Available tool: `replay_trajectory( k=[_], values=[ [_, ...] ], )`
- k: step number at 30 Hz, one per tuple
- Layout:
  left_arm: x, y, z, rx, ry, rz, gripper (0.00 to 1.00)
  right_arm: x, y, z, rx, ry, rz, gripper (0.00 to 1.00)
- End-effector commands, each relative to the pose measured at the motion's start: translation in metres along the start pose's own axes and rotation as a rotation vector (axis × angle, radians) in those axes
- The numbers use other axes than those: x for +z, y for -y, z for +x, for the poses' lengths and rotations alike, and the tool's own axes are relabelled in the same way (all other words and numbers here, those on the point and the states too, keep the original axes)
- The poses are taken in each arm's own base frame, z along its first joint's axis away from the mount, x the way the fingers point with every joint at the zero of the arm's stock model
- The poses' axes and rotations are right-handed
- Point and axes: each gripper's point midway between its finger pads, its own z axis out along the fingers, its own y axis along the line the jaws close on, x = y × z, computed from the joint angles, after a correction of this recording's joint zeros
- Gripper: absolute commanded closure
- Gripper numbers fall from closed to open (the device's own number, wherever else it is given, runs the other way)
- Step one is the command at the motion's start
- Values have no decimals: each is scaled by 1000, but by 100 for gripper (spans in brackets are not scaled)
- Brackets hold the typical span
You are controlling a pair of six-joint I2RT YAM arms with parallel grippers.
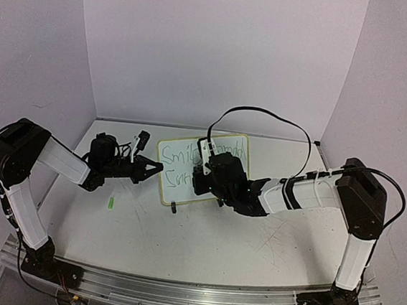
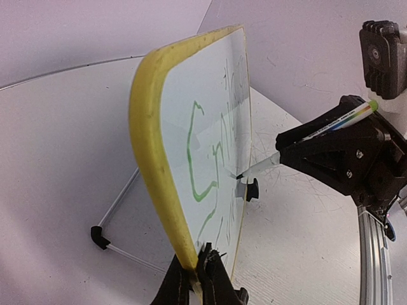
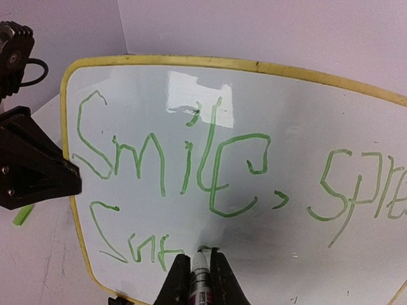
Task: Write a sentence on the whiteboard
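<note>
Left pincer [image 2: 202,279]: closed tight on left edge of whiteboard [image 3: 305,108], bracing it where it stands propped mid-worktop [image 1: 202,246]. Sentence [image 3: 210,165]: top line reads "Smile, spre…", rest runs out of view; second line only few letters in. Marker [image 3: 200,283]: tip on board at that line's end, clamped in right pincer [image 3: 199,260]. You're likely past halfway; remainder of line two left.

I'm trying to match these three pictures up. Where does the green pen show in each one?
Top external: hidden under the right gripper, over the whiteboard; I cannot pick it out.
Left wrist: the pen lies right of centre, slanting down-left, tip at the board.
Right wrist: bottom centre, the pen stands upright between the jaws.
Shared landmark: the yellow-framed whiteboard with its green writing.
</note>
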Motion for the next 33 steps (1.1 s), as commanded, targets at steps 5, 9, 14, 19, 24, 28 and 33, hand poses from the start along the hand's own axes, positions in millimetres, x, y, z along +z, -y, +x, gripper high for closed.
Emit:
replay_trajectory(
  k=[5, 9, 14, 19, 24, 28, 33],
  values=[
    [0, -30, 35, 24, -107, -135, 100, -8, 16, 1, 15, 2, 79, 100],
    [0, -29, 34, 24, -106, -133, 100, -11, 23, 3, 19, 3, 115, 100],
    [0, -30, 34, 25, -105, -134, 100, -11, 23, 12, 10, -20, 108, 100],
    [0, -30, 35, 24, -107, -134, 100, -9, 10, 21, 19, -42, 63, 100],
    [0, -29, 35, 24, -107, -132, 100, -4, -1, 20, 34, -42, 29, 100],
    [0, -30, 35, 24, -108, -132, 100, -1, -8, 4, 42, -8, 9, 100],
    [0, -29, 35, 24, -108, -132, 100, -12, -5, -18, 53, 36, 12, 100]
  ],
)
